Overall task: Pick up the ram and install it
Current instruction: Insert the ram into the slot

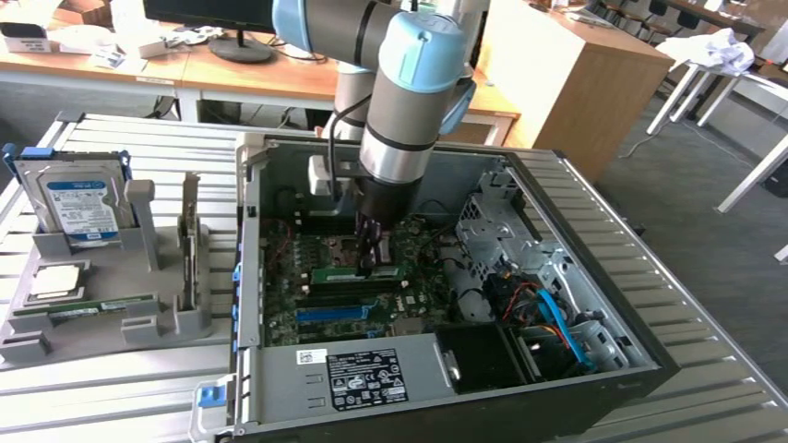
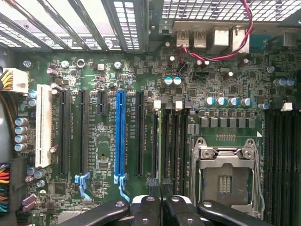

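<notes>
Ram (image 2: 160, 141) is what the gripper (image 2: 160, 190) has between its fingertips, the jaws drawn almost together on the thin green board. From the wrist view it shows edge-on, running away from the fingers along the first of the dark memory slots (image 2: 175, 141), just beside the open processor socket (image 2: 225, 176). The exterior view agrees: the gripper (image 1: 373, 251) reaches down inside the computer case (image 1: 579, 231), and the ram (image 1: 360, 272) lies level over the slot bank on the motherboard (image 1: 290, 318), directly under the fingers. So the pick-up is done and the stick is lined up at its slot. Whether it is fully pressed home I cannot tell; the white latches at the slot ends are visible in the wrist view, but their position is not clear enough to judge. My reading is that seating is in hand, or just finished, with the release still to come. Farther off on the board stand the blue expansion slot (image 2: 120, 136) and the white one (image 2: 43, 125). Outside the case, to the exterior view's left, the grey holder (image 1: 185, 323) carries the hard drive (image 1: 80, 208), the processor chip (image 1: 55, 281) and another green stick (image 1: 105, 306) standing on its long edge.
</notes>
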Tool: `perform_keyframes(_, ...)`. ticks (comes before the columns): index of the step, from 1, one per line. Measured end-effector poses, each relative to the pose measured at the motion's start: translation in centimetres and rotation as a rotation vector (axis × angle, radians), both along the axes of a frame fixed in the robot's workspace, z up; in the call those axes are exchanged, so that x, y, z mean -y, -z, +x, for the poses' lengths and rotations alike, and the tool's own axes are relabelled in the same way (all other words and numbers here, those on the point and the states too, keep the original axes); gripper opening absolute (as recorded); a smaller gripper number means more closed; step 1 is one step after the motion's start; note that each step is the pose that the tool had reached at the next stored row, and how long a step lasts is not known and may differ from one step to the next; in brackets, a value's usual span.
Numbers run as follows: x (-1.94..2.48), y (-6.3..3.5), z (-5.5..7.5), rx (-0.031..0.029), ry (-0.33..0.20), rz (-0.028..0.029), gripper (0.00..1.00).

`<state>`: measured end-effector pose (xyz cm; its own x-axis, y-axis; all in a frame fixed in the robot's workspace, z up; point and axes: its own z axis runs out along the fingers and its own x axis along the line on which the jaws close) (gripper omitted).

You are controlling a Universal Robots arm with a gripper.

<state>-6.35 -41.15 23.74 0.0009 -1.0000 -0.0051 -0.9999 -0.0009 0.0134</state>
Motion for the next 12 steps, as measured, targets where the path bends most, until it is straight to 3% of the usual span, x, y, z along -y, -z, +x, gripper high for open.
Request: perform_keyframes(12,0.01,0.35,0.00,0.0001,0.004,0.0002,0.12)
